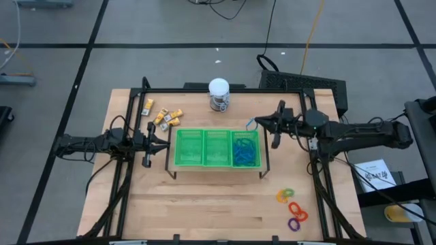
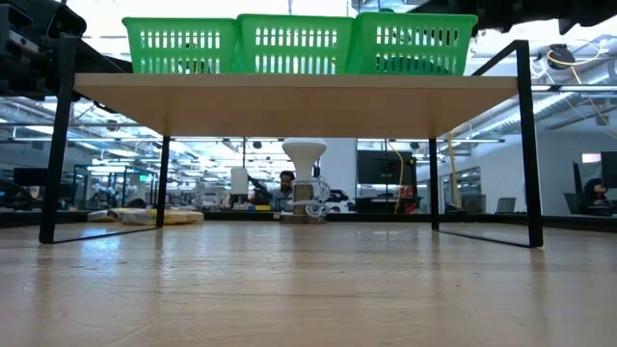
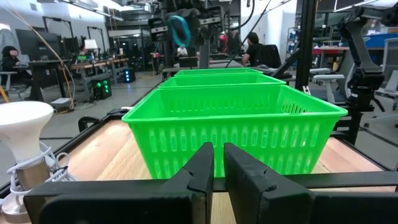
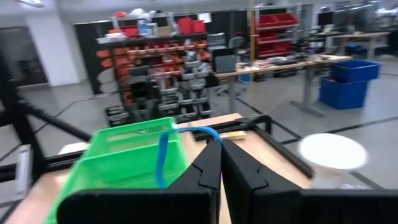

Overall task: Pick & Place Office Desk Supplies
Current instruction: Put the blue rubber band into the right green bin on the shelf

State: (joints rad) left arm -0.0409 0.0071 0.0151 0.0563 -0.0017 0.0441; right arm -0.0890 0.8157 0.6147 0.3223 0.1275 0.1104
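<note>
A thin blue loop (image 4: 163,152) is in my right gripper (image 4: 221,142), which is shut on it just off the right end of the green tray (image 1: 216,148), above the raised shelf. More blue loops (image 1: 245,151) lie piled in the tray's right compartment. Small yellow-and-white blocks (image 1: 163,116) lie on the table's far left part. Orange, purple and green rings (image 1: 291,206) lie near the table's right near corner. My left gripper (image 1: 165,141) is nearly shut and touches nothing, level at the tray's left end (image 3: 236,134). My right gripper pinches the blue loop's upper arc (image 4: 210,132) between its two fingertips, coming level from the table's right side. The loop is lifted clear; it bows out ahead of the fingers and hangs down in front of the tray's right end (image 4: 124,155).
The tray stands on a wooden shelf with black metal legs (image 2: 525,145), with free room beneath it. A white-topped round jar (image 1: 219,94) stands behind the shelf at the far edge. People sit at desks in the room beyond the table.
</note>
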